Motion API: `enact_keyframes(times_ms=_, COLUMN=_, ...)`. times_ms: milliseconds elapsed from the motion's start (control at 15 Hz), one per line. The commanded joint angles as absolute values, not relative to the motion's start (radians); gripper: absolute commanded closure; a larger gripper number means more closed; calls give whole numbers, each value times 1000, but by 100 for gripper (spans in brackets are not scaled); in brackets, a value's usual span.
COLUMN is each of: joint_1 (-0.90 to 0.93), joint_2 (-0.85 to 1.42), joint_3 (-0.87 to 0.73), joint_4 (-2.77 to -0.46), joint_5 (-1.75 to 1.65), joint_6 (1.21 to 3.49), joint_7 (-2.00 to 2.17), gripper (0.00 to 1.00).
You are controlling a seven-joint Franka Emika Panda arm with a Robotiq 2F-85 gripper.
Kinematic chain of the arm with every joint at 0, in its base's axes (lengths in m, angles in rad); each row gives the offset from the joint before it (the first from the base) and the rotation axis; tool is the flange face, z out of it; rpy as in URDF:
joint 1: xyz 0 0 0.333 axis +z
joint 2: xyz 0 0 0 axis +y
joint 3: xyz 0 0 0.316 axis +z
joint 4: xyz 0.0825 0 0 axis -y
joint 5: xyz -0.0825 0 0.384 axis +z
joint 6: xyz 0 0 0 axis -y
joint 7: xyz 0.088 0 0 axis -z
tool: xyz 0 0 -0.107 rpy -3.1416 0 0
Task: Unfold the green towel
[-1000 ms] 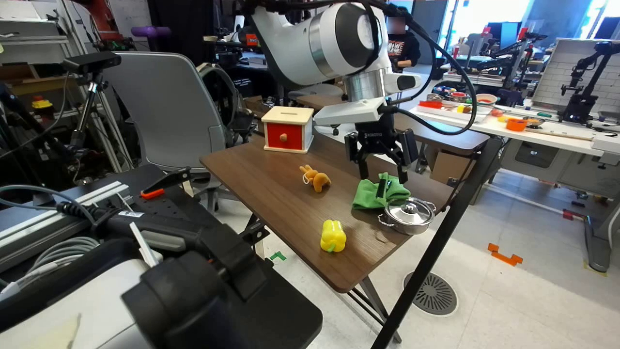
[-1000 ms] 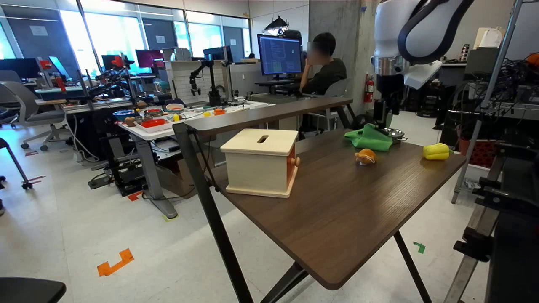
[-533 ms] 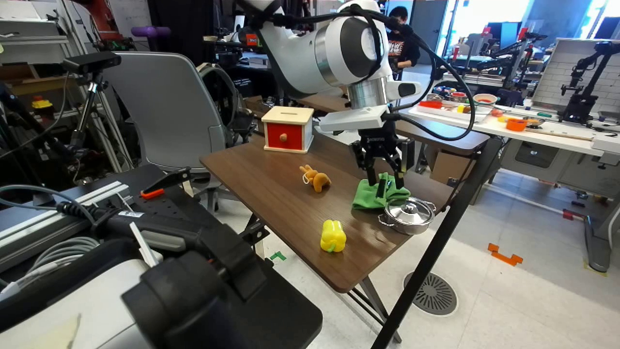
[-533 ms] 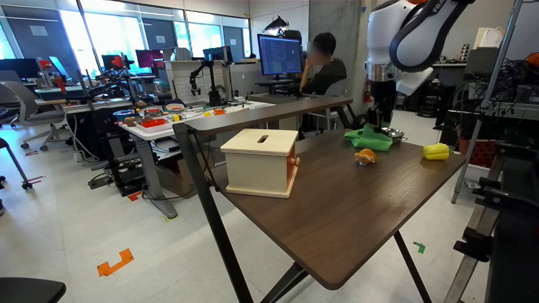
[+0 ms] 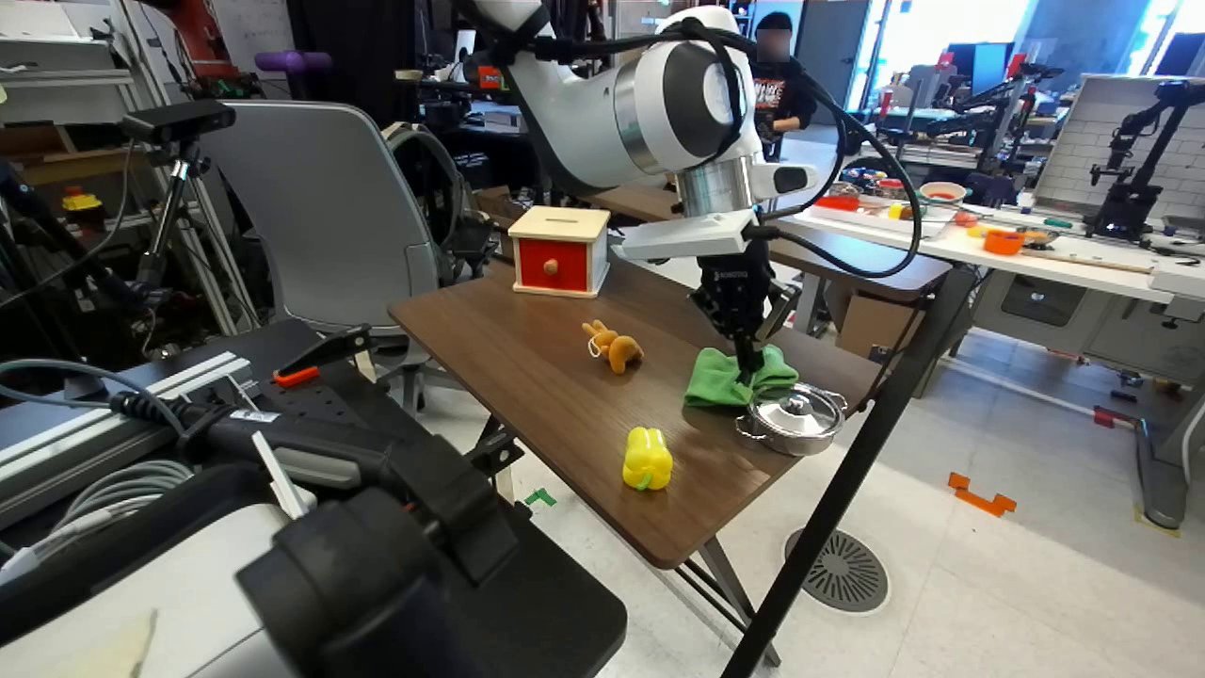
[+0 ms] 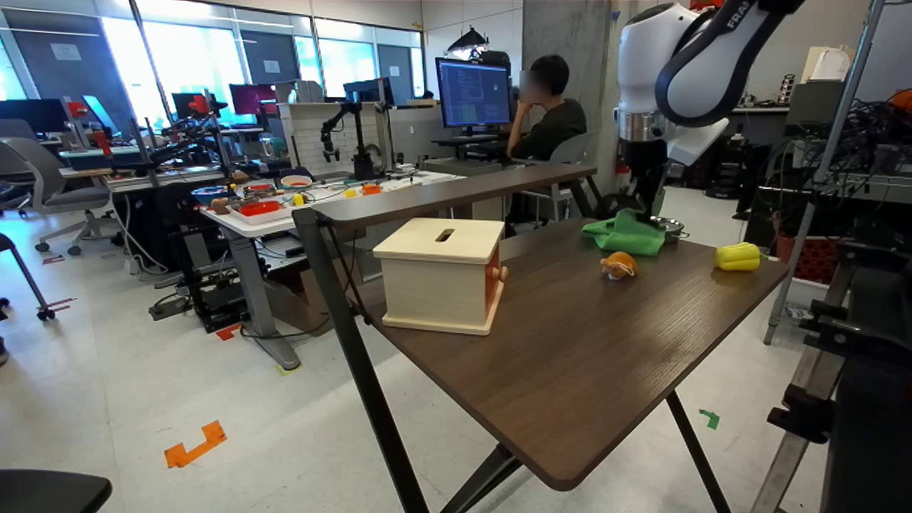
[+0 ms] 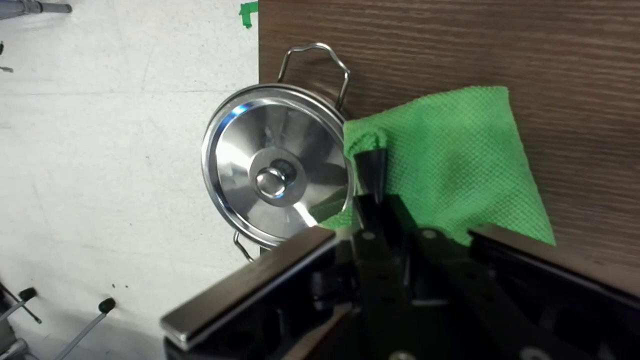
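The green towel lies bunched and folded near the table's edge, also seen as the towel in both exterior views. The black tip of my gripper finger sits at the towel's corner, where a roll of cloth meets its wide end. The fingers of my gripper are brought together there. Whether cloth is pinched, I cannot tell. In both exterior views my gripper points down onto the towel.
A lidded steel pot stands against the towel at the table's edge. A yellow pepper and an orange plush toy lie farther along the table. A wooden box with a red front stands at its far end.
My gripper has come down onto the towel, shifting slightly sideways. Its fingers, wide apart a second ago, have come together at the towel's corner. The towel has barely moved.
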State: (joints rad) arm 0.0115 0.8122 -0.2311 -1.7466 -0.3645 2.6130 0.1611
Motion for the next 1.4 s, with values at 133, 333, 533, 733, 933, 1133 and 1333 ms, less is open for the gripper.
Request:
enact_keyframes(times_ms=133, joint_1=18, joint_2=762, joint_3=-229, joint_4=-1768, joint_5=-342, joint_6=2608, joint_7=133, gripper=99)
enact_keyframes(times_ms=333, joint_1=6, joint_2=693, joint_3=-190, joint_4=-1812, joint_5=-324, joint_6=2605, joint_7=93, gripper=99)
enact_keyframes(times_ms=533, joint_1=1, joint_2=634, joint_3=-143, joint_4=-1857, joint_5=-313, joint_6=2619, joint_7=28, gripper=99)
enact_keyframes(times_ms=733, joint_1=-12, joint_2=605, joint_3=-71, joint_4=-1889, joint_5=-299, joint_6=2638, joint_7=-69, gripper=99)
enact_keyframes(times_ms=933, joint_1=-36, joint_2=613, joint_3=13, joint_4=-1899, joint_5=-263, joint_6=2618, joint_7=-212, gripper=99)
enact_keyframes(times_ms=1133, joint_1=-55, joint_2=638, joint_3=73, joint_4=-1915, joint_5=-238, joint_6=2583, joint_7=-355, gripper=99)
enact_keyframes(times_ms=1333, joint_1=-77, joint_2=664, joint_3=113, joint_4=-1926, joint_5=-230, joint_6=2524, joint_7=-491, gripper=99)
